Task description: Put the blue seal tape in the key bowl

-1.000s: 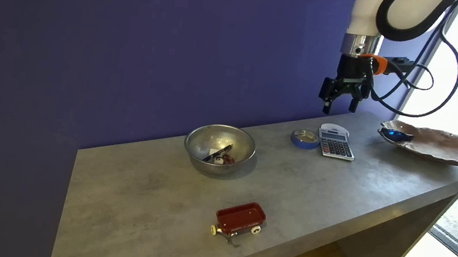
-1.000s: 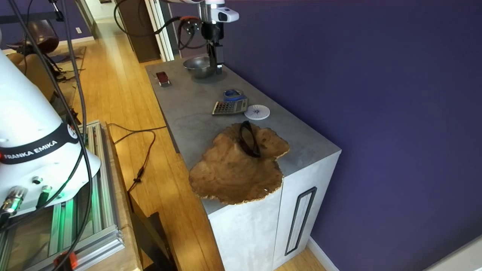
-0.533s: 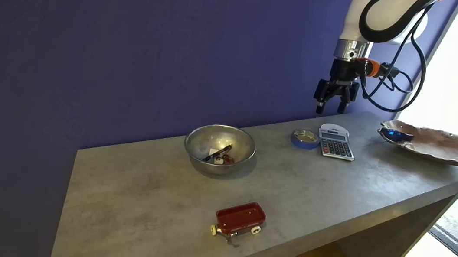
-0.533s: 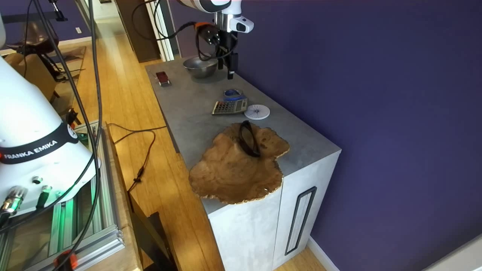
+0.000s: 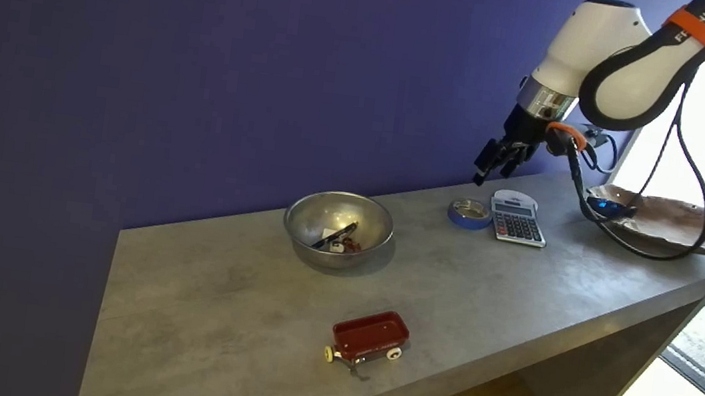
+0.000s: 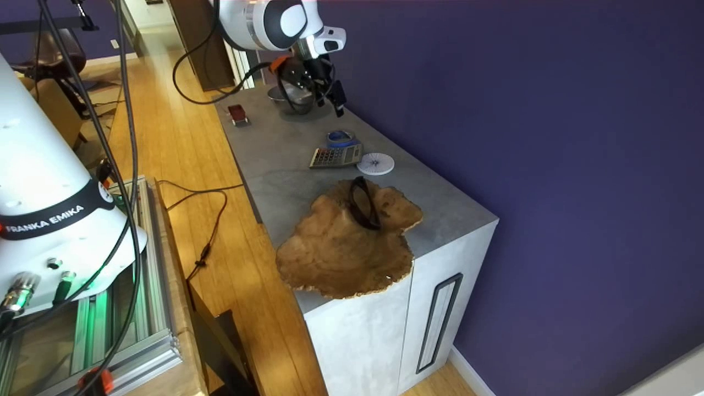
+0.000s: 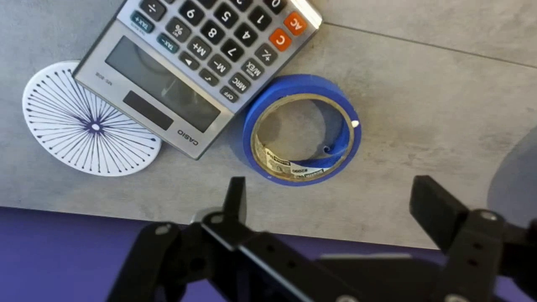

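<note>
Black two-fingered gripper [image 7: 330, 193]: parted, nothing held; reaching looks like the current step.
Round blue paper-tape roll [image 5: 469, 222]: flat on the grey stone-look tabletop [image 5: 232, 298]; next, centre and lower.
Silver rectangular calculator [image 7: 197, 71]: just beside the roll; may crowd the grasp.
Round silver metal bowl: destination, well apart.

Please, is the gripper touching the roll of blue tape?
Apart. In both exterior views, the gripper hangs above the roll of blue tape, with grey countertop visible between them.
</note>
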### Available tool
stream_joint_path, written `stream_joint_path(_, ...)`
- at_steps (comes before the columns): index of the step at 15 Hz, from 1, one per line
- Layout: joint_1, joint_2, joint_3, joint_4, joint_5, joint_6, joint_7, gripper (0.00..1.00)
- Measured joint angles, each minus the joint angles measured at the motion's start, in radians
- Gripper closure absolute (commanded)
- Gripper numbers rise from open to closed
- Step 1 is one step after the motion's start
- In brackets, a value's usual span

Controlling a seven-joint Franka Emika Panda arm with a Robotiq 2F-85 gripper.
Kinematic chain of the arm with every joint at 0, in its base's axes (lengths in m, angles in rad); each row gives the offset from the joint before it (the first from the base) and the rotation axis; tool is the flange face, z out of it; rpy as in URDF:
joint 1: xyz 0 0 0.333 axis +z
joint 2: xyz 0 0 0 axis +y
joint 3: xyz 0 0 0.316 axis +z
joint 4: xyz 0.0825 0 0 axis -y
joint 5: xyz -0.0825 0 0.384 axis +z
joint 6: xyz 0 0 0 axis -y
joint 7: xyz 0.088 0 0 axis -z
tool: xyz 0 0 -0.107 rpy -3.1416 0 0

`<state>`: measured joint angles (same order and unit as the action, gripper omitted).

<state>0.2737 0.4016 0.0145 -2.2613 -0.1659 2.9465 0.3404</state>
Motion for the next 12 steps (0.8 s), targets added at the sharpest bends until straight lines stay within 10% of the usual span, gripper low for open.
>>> stream_joint_path(5, 0.117, -0.024, -0.123, -0.069, -0.024, 0.072, 0.063, 0.00)
stream_joint_path(12, -0.067, 0.169, -0.030, 0.042, -0.005, 0.005, -0.244, 0.00)
